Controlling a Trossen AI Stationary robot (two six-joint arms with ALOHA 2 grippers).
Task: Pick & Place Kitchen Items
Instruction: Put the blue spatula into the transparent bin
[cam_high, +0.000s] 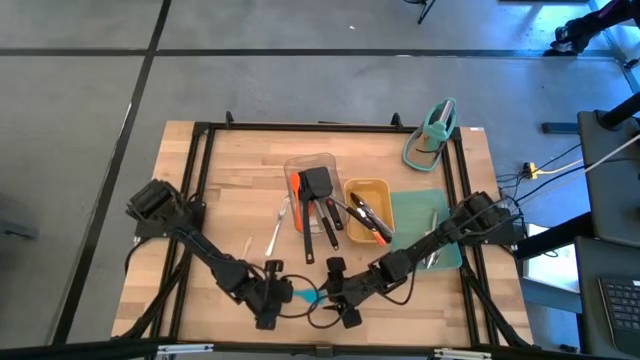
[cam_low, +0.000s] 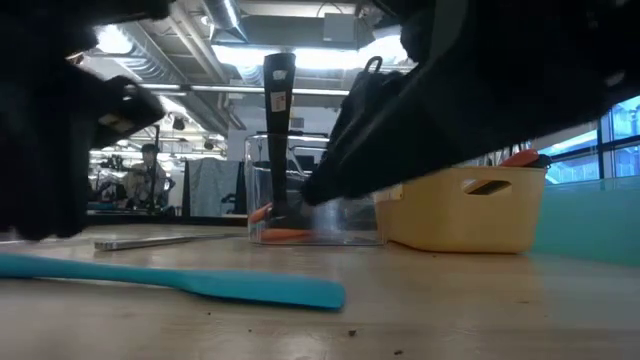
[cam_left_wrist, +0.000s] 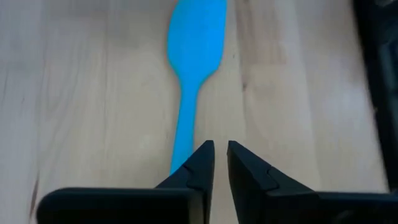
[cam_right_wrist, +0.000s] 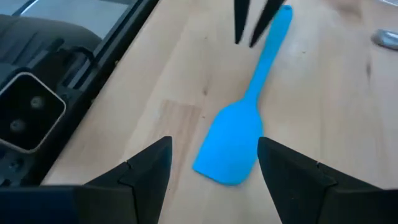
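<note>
Blue spatula (cam_high: 305, 295) lies flat on the wooden worktop (cam_high: 230, 170) near its 6 o'clock edge, between the two tools, blade toward the right arm. Left tool (cam_left_wrist: 220, 163) sits at the handle end with its fingers drawn narrow, a thin gap between the tips; the handle tip lies just beside them and is not visibly pinched. Right tool (cam_right_wrist: 214, 163) hovers over the blade with its fingers spread wide, one on each side, touching nothing. Toward 12 o'clock from the spatula, mid-worktop, a clear tray (cam_high: 310, 165) holds black turners (cam_high: 316, 186) and an orange spatula (cam_high: 296, 190); at its 3 o'clock a yellow tray (cam_high: 380, 188) holds tongs (cam_high: 368, 217). A steel fork (cam_high: 277, 225) lies on the wood at the clear tray's 8 o'clock.
</note>
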